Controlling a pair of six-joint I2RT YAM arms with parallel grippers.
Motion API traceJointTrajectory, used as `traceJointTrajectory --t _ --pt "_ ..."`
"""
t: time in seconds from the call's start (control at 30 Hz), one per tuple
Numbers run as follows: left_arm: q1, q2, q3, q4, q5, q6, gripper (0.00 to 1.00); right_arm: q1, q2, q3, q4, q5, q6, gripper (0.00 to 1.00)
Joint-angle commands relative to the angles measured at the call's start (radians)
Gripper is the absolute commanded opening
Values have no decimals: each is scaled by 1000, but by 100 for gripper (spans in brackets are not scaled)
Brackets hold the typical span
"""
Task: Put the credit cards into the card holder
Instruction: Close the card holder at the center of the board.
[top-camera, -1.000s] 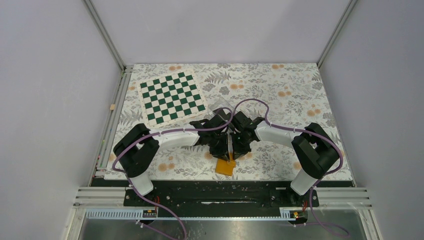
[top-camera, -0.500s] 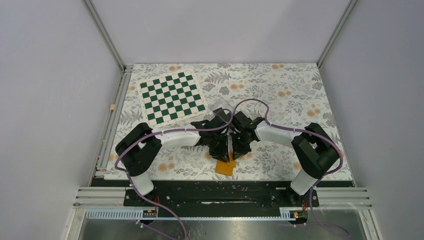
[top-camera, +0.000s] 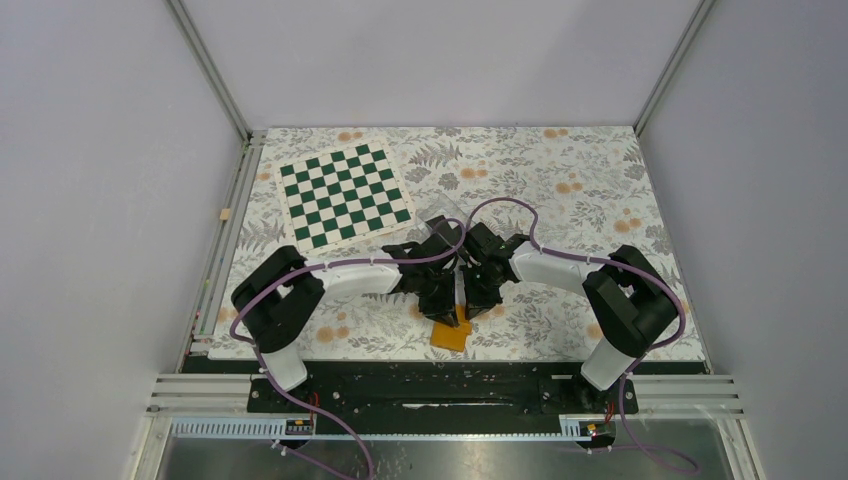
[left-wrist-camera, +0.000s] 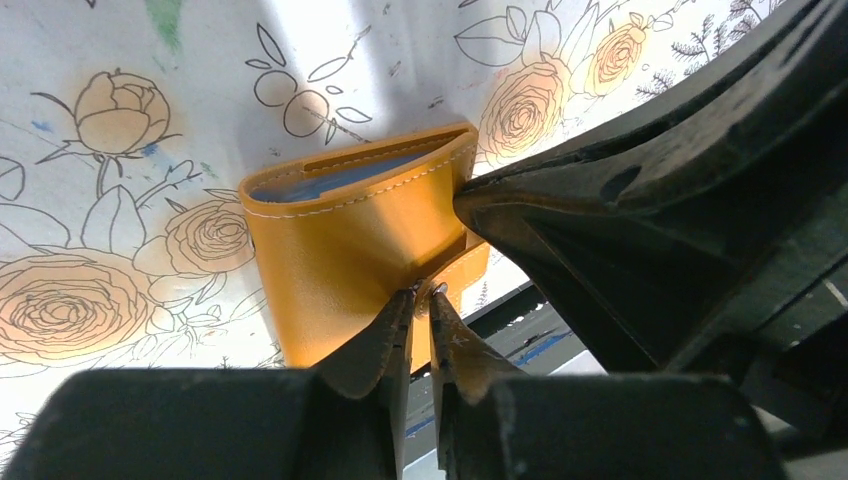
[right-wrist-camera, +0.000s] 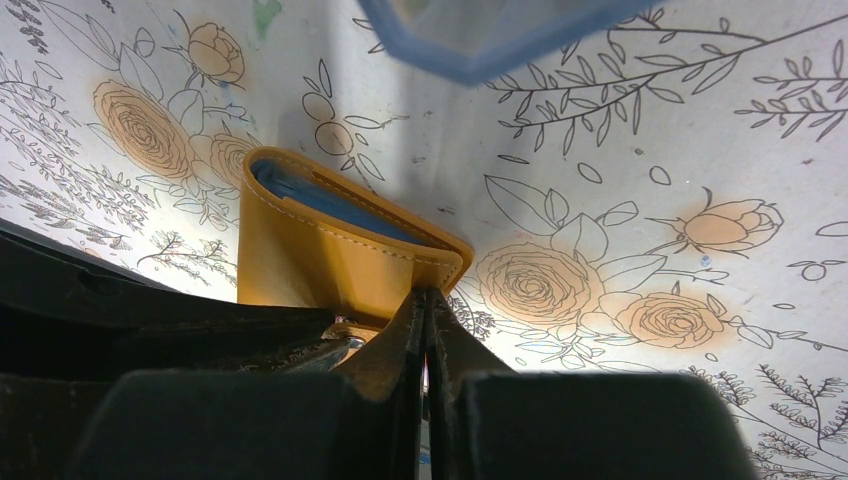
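The card holder (top-camera: 452, 335), a small orange wallet with light blue inner pockets, lies near the table's front edge. In the left wrist view the card holder (left-wrist-camera: 350, 240) stands partly open. My left gripper (left-wrist-camera: 421, 292) is shut on its lower flap near the snap button. In the right wrist view my right gripper (right-wrist-camera: 428, 293) is shut on the corner of the card holder's (right-wrist-camera: 320, 265) upper flap. Both grippers meet over it in the top view, the left gripper (top-camera: 440, 298) beside the right gripper (top-camera: 478, 295). A black credit card is in view in the clear box behind the grippers.
A green and white chessboard (top-camera: 345, 195) lies at the back left. A clear plastic box (top-camera: 441, 211) sits just behind the grippers; its edge shows at the top of the right wrist view (right-wrist-camera: 480, 45). The black base rail (top-camera: 440, 385) runs along the front.
The left arm's elbow has shifted slightly to the right. Both grippers stay shut on the wallet in the same place.
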Motion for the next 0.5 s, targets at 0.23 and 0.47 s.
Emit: traceJointTrajectory --t 0.23,0.47 --pt "-11 -11 -20 31 -1 -6 0 9 41 -22 -11 12 -14 4" --pt "-11 -40 10 -1 -41 8 0 10 33 -24 -12 12 -15 4"
